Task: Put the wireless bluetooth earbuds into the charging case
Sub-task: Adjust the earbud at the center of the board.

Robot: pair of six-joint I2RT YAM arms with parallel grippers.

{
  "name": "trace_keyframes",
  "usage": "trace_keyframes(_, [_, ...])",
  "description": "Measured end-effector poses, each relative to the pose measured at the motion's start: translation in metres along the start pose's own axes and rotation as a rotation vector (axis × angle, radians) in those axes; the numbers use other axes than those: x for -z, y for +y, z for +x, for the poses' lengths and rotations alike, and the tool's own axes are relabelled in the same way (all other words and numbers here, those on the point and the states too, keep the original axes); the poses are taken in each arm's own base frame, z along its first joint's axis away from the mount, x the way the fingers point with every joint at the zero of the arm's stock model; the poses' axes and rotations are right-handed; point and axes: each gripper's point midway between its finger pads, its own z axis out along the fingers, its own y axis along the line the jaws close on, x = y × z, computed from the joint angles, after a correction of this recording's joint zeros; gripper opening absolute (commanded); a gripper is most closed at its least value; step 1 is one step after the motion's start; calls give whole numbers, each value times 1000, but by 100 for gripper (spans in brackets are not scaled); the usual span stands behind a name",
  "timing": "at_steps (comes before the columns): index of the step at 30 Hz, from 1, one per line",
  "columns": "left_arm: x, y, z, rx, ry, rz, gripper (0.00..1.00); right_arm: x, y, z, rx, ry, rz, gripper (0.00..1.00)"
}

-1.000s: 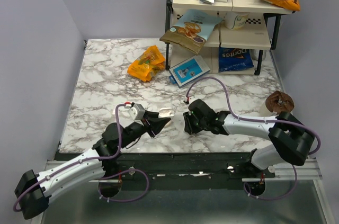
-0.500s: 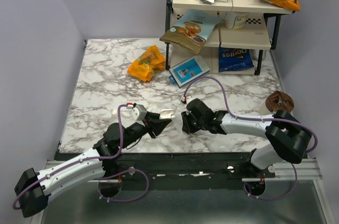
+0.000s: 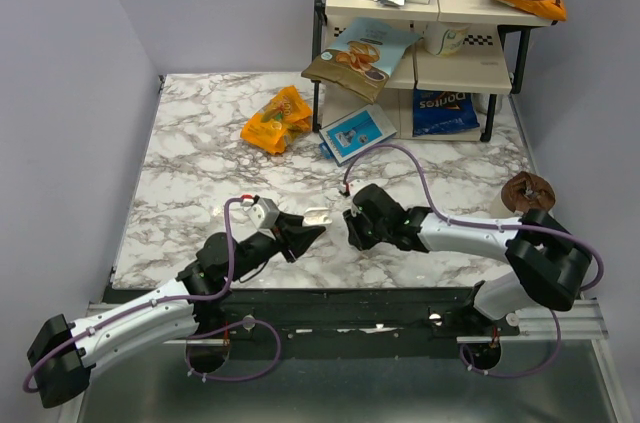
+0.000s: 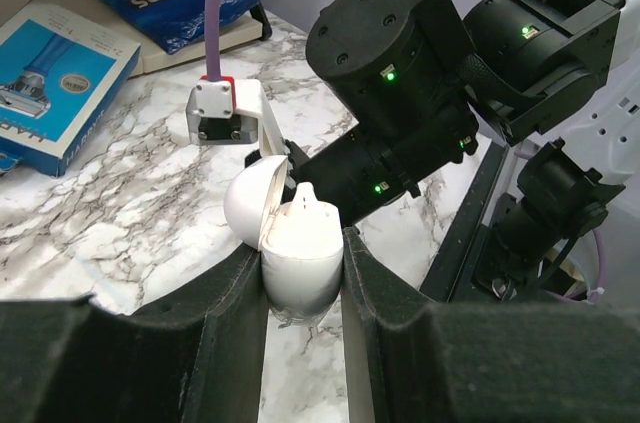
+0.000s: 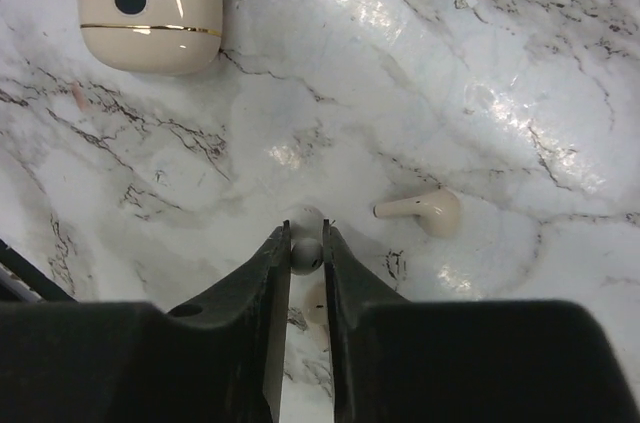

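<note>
My left gripper (image 4: pixel 302 251) is shut on the charging case (image 4: pixel 298 243), a pale rounded case held upright just above the marble. Its lid (image 4: pixel 250 205) is swung open to the left, and a small white tip (image 4: pixel 305 193) pokes up from the opening. In the top view the case (image 3: pixel 316 213) is at the left gripper's (image 3: pixel 312 229) tips, and my right gripper (image 3: pixel 350 230) faces it closely. Low over the table, the right gripper (image 5: pixel 306 238) has its jaws pressed on both sides of one earbud's (image 5: pixel 306 255) round head. A second earbud (image 5: pixel 425 211) lies loose just to the right.
A closed cream rounded box (image 5: pixel 150 8) with a dark oval window lies on the marble ahead of the right gripper. At the back are an orange snack bag (image 3: pixel 277 120), a blue box (image 3: pixel 357 131) and a shelf rack (image 3: pixel 420 43). A brown disc (image 3: pixel 528 191) sits far right.
The right gripper's jaws have narrowed onto the earbud, and that gripper has edged slightly left. The left gripper has kept its grip on the case and hardly moved.
</note>
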Motion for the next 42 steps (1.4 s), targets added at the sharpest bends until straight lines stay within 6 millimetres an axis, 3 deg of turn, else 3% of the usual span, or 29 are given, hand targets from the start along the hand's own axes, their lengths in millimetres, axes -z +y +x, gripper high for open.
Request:
trace_keyframes(5, [0, -2, 0, 1, 1, 6, 0, 2, -7, -7, 19, -13, 32, 54])
trace_keyframes(9, [1, -4, -2, 1, -7, 13, 0, 4, -9, -9, 2, -20, 41, 57])
trace_keyframes(20, [2, -7, -5, -1, -20, 18, 0, 30, -11, -29, -132, -133, 45, 52])
trace_keyframes(25, [1, -6, -5, 0, -21, 10, 0, 32, -9, -22, -215, -128, 36, 54])
trace_keyframes(33, [1, -7, -2, 1, -11, 13, 0, 17, -10, 3, -226, -27, 47, 60])
trace_keyframes(42, [1, -9, -2, 2, -13, 14, 0, 6, -13, 13, -224, 33, 70, 58])
